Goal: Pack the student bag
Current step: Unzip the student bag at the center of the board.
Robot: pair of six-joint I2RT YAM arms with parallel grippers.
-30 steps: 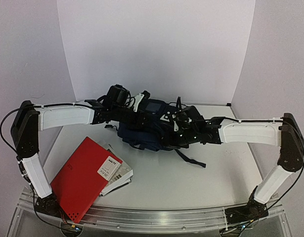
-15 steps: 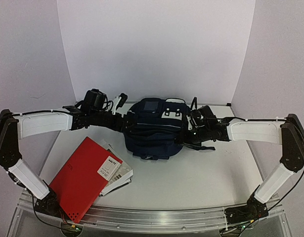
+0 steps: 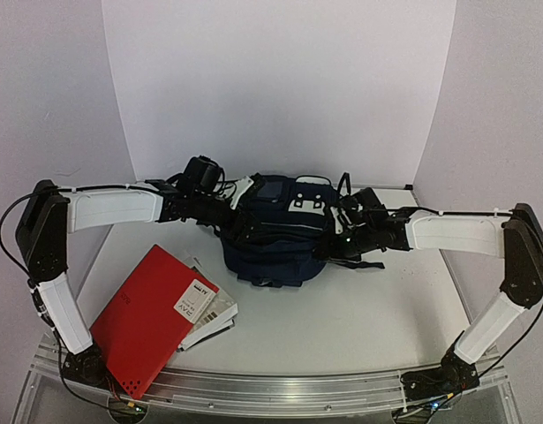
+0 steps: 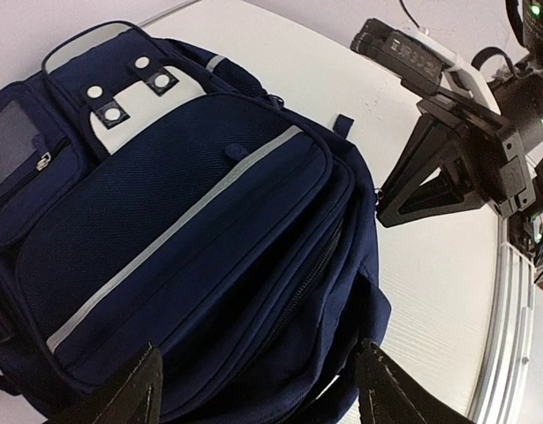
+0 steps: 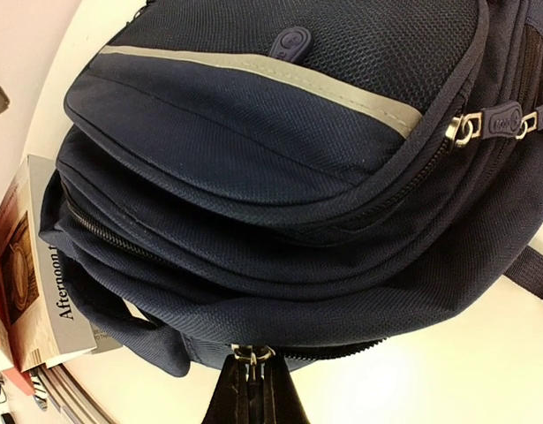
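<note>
Fabric first: the student bag point(image 3: 275, 238) lies front-up toward the far middle of the table point(image 3: 368, 318), its striped pockets and white buckle panel facing the ceiling, and no compartment gapes open in any view. At its right-hand edge the right gripper point(image 5: 251, 393) has its fingers pressed together on the paired zipper pulls point(image 5: 251, 354) of what looks like the main compartment, a pinch that reads as the start of unzipping, not the end of it. The left gripper point(image 4: 253, 384) hovers low at the bag's other side with its fingers spread wide and nothing between them, placed as if to brace or take hold of the fabric. Further out, near the left arm's base, a red book point(image 3: 147, 318) lies flat on the table with a paler paperback point(image 3: 214, 316) tucked partly beneath it (the right wrist view catches the word "Afternoon" on its spine). Both are outside the bag and well apart from either gripper. By my reading the packing has barely begun: the bag needs opening, then the books go in, then the zip gets closed.
</note>
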